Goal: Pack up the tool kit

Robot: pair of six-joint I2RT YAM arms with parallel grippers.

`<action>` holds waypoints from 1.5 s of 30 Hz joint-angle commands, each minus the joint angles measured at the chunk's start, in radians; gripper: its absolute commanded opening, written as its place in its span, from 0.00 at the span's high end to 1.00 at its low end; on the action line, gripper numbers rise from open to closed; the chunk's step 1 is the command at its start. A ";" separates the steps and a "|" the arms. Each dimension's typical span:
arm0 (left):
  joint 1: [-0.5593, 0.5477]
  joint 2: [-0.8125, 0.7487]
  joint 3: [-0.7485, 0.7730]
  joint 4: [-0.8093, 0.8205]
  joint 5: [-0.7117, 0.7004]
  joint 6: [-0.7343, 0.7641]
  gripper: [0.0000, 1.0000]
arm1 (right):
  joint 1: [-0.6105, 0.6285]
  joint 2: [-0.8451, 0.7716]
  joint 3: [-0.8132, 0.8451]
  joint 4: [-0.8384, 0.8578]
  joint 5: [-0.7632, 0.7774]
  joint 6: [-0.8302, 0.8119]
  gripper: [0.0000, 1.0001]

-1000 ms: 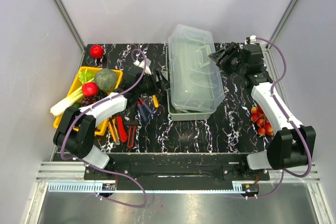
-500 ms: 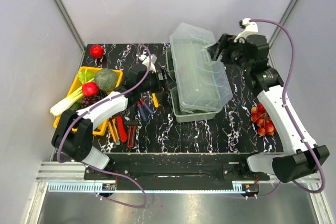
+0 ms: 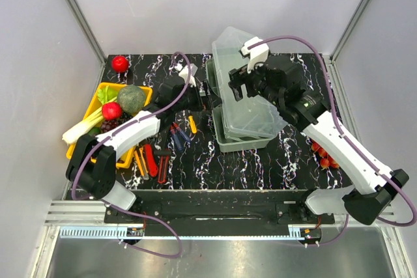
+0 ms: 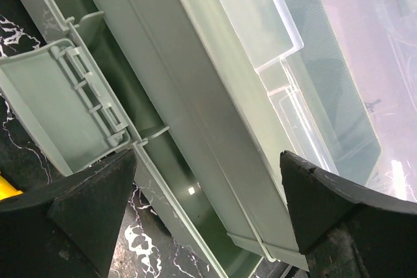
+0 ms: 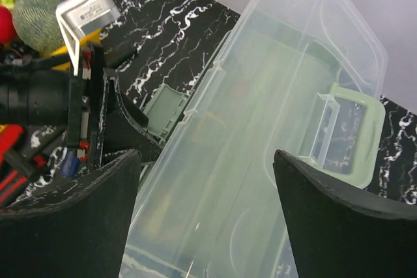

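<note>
The tool kit's pale grey-green toolbox [image 3: 225, 136] stands mid-table, its clear handled lid [image 3: 254, 118] tilted up along the left side. My left gripper [image 3: 203, 90] is open at the box's left wall. In the left wrist view its jaws [image 4: 207, 154] face the wall [image 4: 195, 115], the flipped-out latch [image 4: 58, 109] and the gap under the lid. My right gripper [image 3: 236, 87] hovers open over the lid [image 5: 260, 161], with nothing between its jaws [image 5: 206, 154]; the green handle [image 5: 352, 135] lies to the right. Red, orange, yellow and blue-handled tools [image 3: 156, 154] lie loose left of the box.
A yellow tray [image 3: 144, 94] of vegetables and fruit sits at the left edge, with a leek sticking out over it. A red ball-like fruit [image 3: 120, 63] is at the back left corner. Small red tomatoes [image 3: 324, 154] lie right of the box, partly under my right arm.
My right arm swung from the back right corner to above the lid, opening wider. The lid has shifted and lifted on its left side. The left gripper opened a little more.
</note>
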 commanded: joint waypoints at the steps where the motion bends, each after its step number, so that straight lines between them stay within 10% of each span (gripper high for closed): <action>1: -0.017 -0.005 0.077 0.068 0.005 0.017 0.03 | 0.048 0.005 0.030 -0.007 0.105 -0.133 0.11; 45: -0.068 0.113 0.244 0.094 0.005 0.017 0.01 | 0.177 0.138 0.045 -0.060 0.507 -0.214 0.02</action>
